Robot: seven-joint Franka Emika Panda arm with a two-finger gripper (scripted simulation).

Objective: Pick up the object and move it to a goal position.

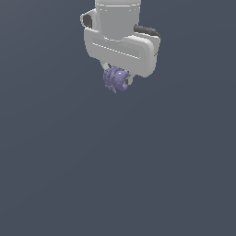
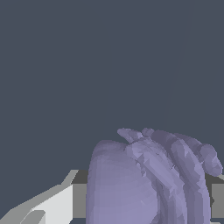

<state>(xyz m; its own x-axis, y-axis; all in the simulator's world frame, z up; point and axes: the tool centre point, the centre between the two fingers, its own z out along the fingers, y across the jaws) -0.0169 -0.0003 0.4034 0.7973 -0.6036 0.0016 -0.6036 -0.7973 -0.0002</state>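
One item under carriage: we record a single lavender object [image 1: 115, 79], lumpy and ridged, and nothing else loose in either view.
Object position: it sits directly under the white pincer [image 1: 118, 77], tucked against the underside of the hand body, well clear of the plain grey surface below and around it.
Pincer state: we judge it closed on the object; the exterior view shows the blob hanging with no support beneath, and the wrist view shows the object [image 2: 144, 179] filling the space at the fingers, with a pale finger [image 2: 52, 203] just beside it.
Contact detail: we cannot see the pads themselves, so we cannot say how deep the hold is or which ridges bear the load.
Worktop: no edge, shadow or marking is visible; we cannot tell how high the load rides.
Goal position: no marker appears in either view; its place is unknown to us.
Task stage, our judgement: lift done, transfer in hand or about to begin.
Risk one: the bumpy surface may give only point contact, so a sharp acceleration could let the object rotate or slide out.
Risk two: the object hangs roughly centred under the pincer in the exterior view, so levering loose looks unlikely.
Risk three: release before the goal would drop it.
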